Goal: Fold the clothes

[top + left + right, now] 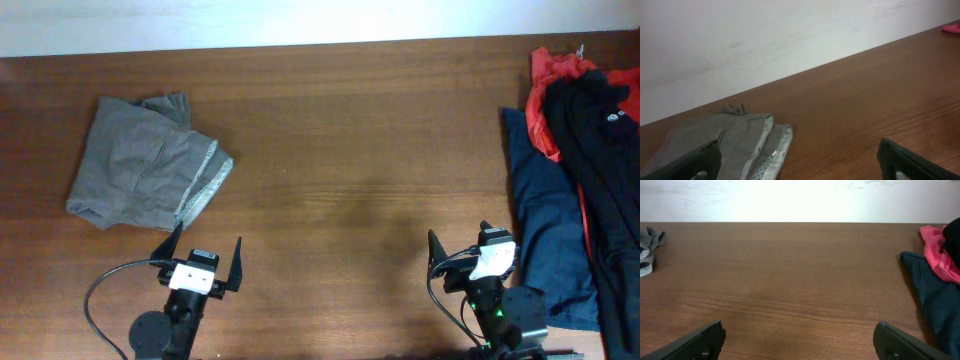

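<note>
- Brown wood-grain table (340, 150), smooth and faintly glossy, runs up to a plain off-white wall (765, 35) with light scuffs.
- left gripper (799, 144): its two dark, matte, wedge-shaped fingers (697, 162) stand spread wide with only bare tabletop between them; it holds nothing.
- right gripper (800, 325): the same dark fingers (907, 342), likewise parted as far as they go, bare wood between, nothing in its grasp.
- Both grippers sit at the near edge of the table, well apart from each other; a thin black cable (100, 290) loops beside the left arm.
- Just beyond the left gripper lies a grey folded garment of soft woven cloth (145, 165), roughly square, with a pale speckled lining showing along its turned-up right edge.
- Near the right gripper, on its right, a navy garment (545, 220) lies in soft creases.
- Over the navy cloth a long black garment (610, 250) stretches toward the near edge.
- At the far right corner a crumpled red garment (545, 85) pokes out from under the pile.
- The plain black cotton T-shirt (605, 100) lies bunched and unfolded on top of that pile, partly over the red cloth, its small white round logo (613, 117) facing up; where it ends and the long black garment begins is hard to tell. No gripper touches it.
</note>
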